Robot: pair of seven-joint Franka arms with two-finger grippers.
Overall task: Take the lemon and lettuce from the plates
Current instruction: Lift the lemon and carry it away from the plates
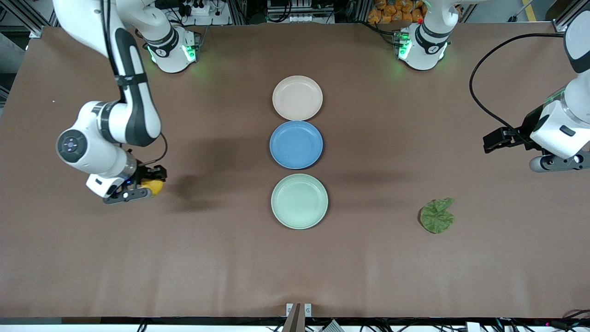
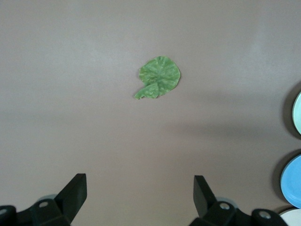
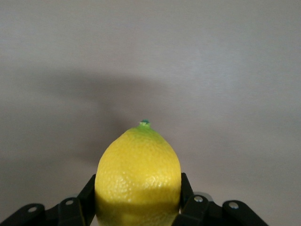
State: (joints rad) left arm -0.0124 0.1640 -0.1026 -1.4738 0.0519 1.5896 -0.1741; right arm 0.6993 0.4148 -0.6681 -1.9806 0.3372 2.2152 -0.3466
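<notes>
My right gripper (image 1: 148,183) is shut on the yellow lemon (image 1: 156,186), low over the bare brown table at the right arm's end. In the right wrist view the lemon (image 3: 138,169) fills the space between the fingers (image 3: 186,188). The green lettuce (image 1: 437,215) lies flat on the table toward the left arm's end, off the plates. It also shows in the left wrist view (image 2: 160,77). My left gripper (image 1: 497,140) is open and empty, up over the table near the lettuce; its fingertips (image 2: 75,188) stand wide apart. The beige plate (image 1: 297,97) and mint plate (image 1: 299,201) are empty.
A blue plate (image 1: 296,144) sits between the beige and mint plates in a row down the middle of the table. The plates' edges (image 2: 296,181) show in the left wrist view. A black cable (image 1: 479,87) loops from the left arm.
</notes>
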